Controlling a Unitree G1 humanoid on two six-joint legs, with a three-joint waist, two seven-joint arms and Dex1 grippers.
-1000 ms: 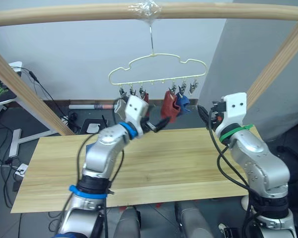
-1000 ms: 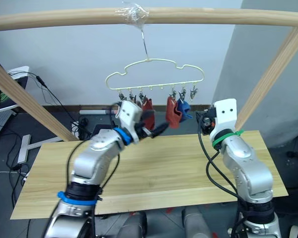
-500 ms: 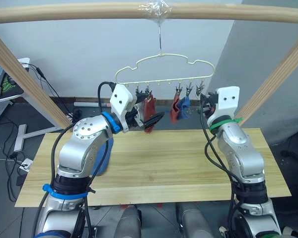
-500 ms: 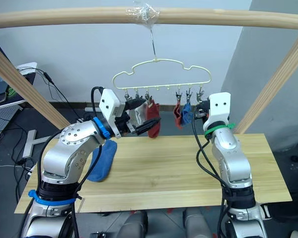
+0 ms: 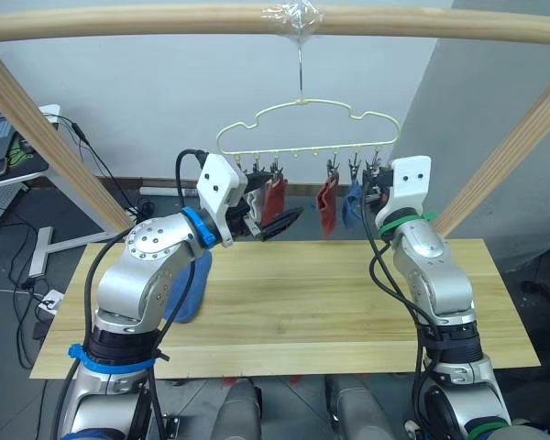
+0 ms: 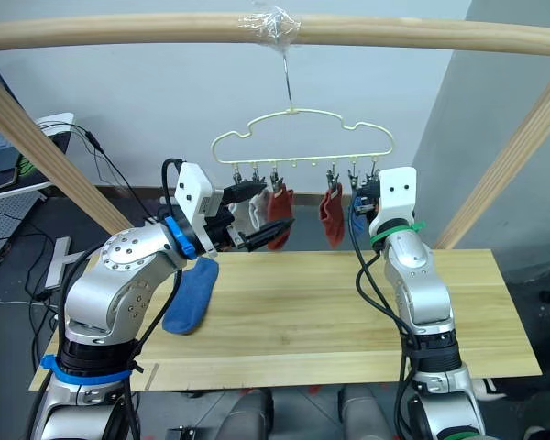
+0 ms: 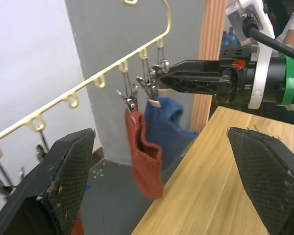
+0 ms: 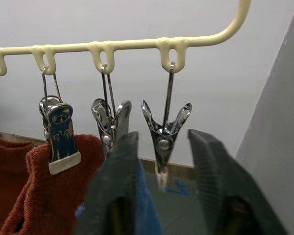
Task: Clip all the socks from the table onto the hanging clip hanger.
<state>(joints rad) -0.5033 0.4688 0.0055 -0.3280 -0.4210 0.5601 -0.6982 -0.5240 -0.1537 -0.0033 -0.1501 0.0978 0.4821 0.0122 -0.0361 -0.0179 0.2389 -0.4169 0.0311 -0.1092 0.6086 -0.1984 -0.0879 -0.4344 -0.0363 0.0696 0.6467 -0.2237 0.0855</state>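
The pale clip hanger (image 5: 304, 128) hangs by its hook from the wooden pole. Clipped on it are a red sock (image 5: 275, 196), a light grey sock (image 6: 256, 214) partly hidden by my left arm, another red sock (image 5: 327, 205) and a blue sock (image 5: 352, 203). A second blue sock (image 6: 190, 296) lies on the table (image 5: 348, 302) at its left. My left gripper (image 5: 284, 218) is open and empty, just below the hanger's left clips. My right gripper (image 8: 166, 191) is open, its fingers (image 8: 116, 196) flanking the empty end clip (image 8: 162, 134).
A thick wooden frame surrounds the table: a top pole (image 5: 165, 20) and slanted side poles (image 5: 46, 147). Behind the table are a white wall, a grey panel (image 5: 495, 82) on the right, and cables on the floor at the left.
The camera has shifted. My right gripper has moved to the hanger's end clip. My left gripper has drawn back a little, and the blue sock on the table has come into sight.
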